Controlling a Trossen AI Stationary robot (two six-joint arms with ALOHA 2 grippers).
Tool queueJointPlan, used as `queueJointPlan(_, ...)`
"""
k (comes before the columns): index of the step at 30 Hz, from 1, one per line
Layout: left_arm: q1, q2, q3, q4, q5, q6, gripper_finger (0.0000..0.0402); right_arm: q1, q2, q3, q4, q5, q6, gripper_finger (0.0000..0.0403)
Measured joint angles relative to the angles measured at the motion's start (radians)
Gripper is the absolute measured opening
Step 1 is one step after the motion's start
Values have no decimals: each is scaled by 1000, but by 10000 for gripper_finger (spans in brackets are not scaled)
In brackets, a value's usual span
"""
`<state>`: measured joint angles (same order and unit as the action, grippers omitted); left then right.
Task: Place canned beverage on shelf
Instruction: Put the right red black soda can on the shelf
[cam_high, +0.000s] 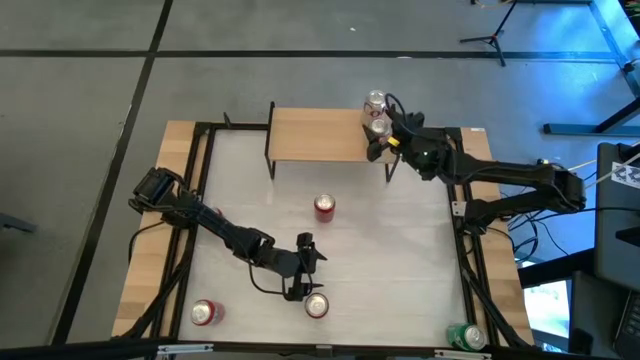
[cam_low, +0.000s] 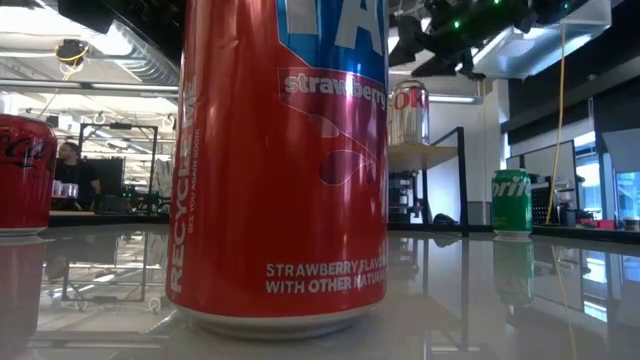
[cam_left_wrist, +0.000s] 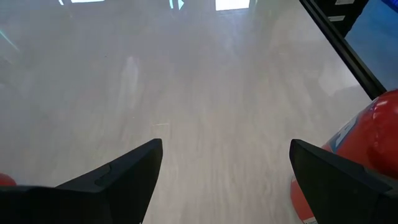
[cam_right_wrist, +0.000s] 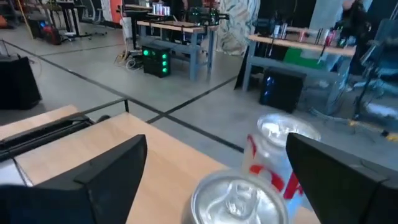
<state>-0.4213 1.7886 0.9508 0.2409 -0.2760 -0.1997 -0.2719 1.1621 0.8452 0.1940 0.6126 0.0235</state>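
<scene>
The shelf (cam_high: 315, 135), a light-wood top on thin black legs, stands at the table's far side. Two silver-topped cans stand on its right end, one (cam_high: 378, 126) in front of the other (cam_high: 375, 101). My right gripper (cam_high: 384, 137) is open over that end. In the right wrist view its fingers stand on either side of the nearer can's top (cam_right_wrist: 239, 199), apart from it, and the other can (cam_right_wrist: 280, 149) is beyond. My left gripper (cam_high: 301, 266) is open low over the table's near middle. A red strawberry can (cam_high: 316, 305) stands just outside one finger and also shows in the left wrist view (cam_left_wrist: 367, 143).
A red can (cam_high: 324, 207) stands mid-table. Another red can (cam_high: 205, 312) is at the near left and a green can (cam_high: 465, 337) at the near right corner. Most of the shelf top left of the two cans is bare. A black frame (cam_high: 205, 180) rims the table.
</scene>
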Motion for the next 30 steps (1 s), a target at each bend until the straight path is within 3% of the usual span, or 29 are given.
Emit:
queueJointPlan(10, 0, 0, 0, 25, 12, -14, 341, 183, -101, 171, -338, 83, -88, 381)
queueJointPlan(20, -19, -64, 0, 14, -78, -11, 341, 500, -339, 69, -561, 192, 26, 381)
queueJointPlan(25, -16, -155, 0, -34, -113, -21, 341, 629, -392, -95, -528, 190, 67, 381)
queueJointPlan(30, 19, -251, 0, -125, -164, -35, 341, 696, -384, -270, -274, 268, 63, 381)
